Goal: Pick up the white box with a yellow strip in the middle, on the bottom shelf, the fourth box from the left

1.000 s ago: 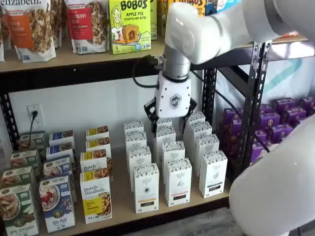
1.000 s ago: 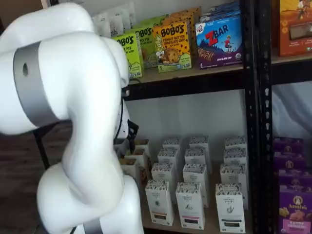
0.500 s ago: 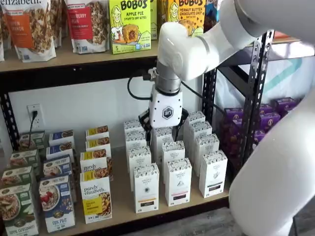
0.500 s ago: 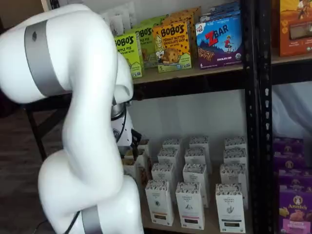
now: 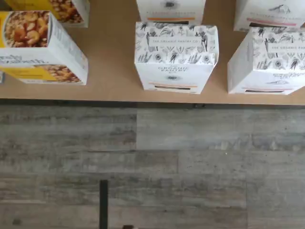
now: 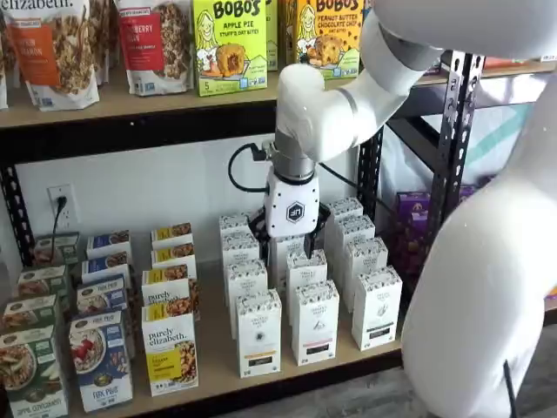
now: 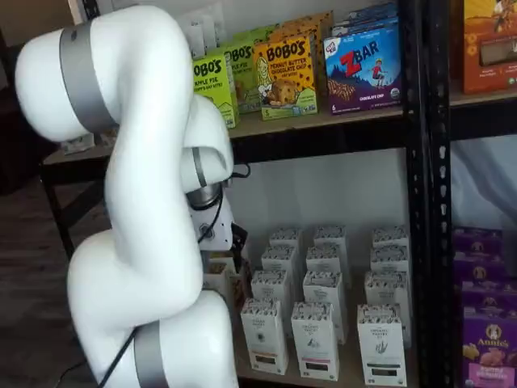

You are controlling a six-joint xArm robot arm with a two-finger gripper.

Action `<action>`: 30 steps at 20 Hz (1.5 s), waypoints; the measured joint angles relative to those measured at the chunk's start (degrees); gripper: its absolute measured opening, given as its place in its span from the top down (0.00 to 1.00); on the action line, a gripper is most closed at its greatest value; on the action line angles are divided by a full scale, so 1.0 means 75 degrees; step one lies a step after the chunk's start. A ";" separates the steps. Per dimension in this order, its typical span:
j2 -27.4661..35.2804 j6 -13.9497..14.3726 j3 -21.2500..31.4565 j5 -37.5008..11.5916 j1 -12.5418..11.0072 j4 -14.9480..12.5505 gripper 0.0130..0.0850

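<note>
The white box (image 6: 258, 333) with the yellow strip stands at the front left of the white cartons on the bottom shelf (image 6: 213, 348). In the wrist view it (image 5: 174, 57) sits near the deck's (image 5: 109, 62) front edge, its orange strip facing the floor side. My gripper (image 6: 291, 239) hangs over the back rows of white cartons, behind and above the box. Its black fingers (image 6: 260, 228) stand apart with a carton top showing between them, and they hold nothing. In a shelf view the big white arm hides most of the gripper body (image 7: 214, 230).
Like cartons with a black strip (image 6: 315, 322) (image 5: 267, 59) stand right of the box. A purely elizabeth box (image 6: 170, 353) (image 5: 38, 47) stands to its left. Bobo's boxes (image 6: 229, 43) stand on the upper shelf. A black upright (image 6: 452, 174) and purple boxes (image 7: 485, 339) are at the right.
The gripper has come down and a little to the left, from above the back cartons to just over their tops. The boxes have not moved.
</note>
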 joint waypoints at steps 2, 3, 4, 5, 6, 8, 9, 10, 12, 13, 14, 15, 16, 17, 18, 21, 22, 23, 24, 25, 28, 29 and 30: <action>0.0321 -0.0016 -0.0120 -0.0164 -0.0107 -0.0108 0.00; 0.0448 -0.0038 -0.0150 -0.0280 -0.0154 -0.0137 0.00; 0.0576 -0.0083 -0.0171 -0.0416 -0.0204 -0.0142 0.00; 0.0681 -0.0122 -0.0181 -0.0546 -0.0245 -0.0144 0.00; 0.0802 -0.0150 -0.0189 -0.0696 -0.0291 -0.0162 0.00; 0.0993 -0.0178 -0.0196 -0.0938 -0.0355 -0.0205 0.00; 0.1069 -0.0220 -0.0196 -0.1044 -0.0380 -0.0188 0.00; 0.1222 -0.0308 -0.0214 -0.1204 -0.0420 -0.0133 0.00; 0.1333 -0.0365 -0.0290 -0.1145 -0.0424 -0.0070 0.00; 0.1412 -0.0424 -0.0334 -0.1136 -0.0419 0.0004 0.00; 0.1512 -0.0466 -0.0378 -0.1153 -0.0411 0.0060 0.00; 0.1619 -0.0509 -0.0418 -0.1208 -0.0401 0.0117 0.00; 0.1715 -0.0535 -0.0450 -0.1265 -0.0395 0.0153 0.00; 0.1814 -0.0566 -0.0489 -0.1320 -0.0391 0.0192 0.00; 0.1893 -0.0579 -0.0524 -0.1352 -0.0390 0.0207 0.00; 0.2120 -0.0591 -0.0614 -0.1469 -0.0407 0.0201 0.00; 0.2165 -0.0593 -0.0632 -0.1488 -0.0415 0.0195 0.00; 0.2240 -0.0630 -0.0657 -0.1540 -0.0430 0.0218 0.00; 0.2321 -0.0684 -0.0677 -0.1602 -0.0446 0.0259 0.00; 0.2453 -0.0773 -0.0714 -0.1715 -0.0471 0.0327 0.00; 0.2772 -0.0925 -0.0827 -0.1950 -0.0531 0.0421 0.00; 0.2856 -0.0969 -0.0864 -0.1998 -0.0544 0.0452 0.00; 0.2949 -0.1055 -0.0907 -0.2058 -0.0555 0.0528 0.00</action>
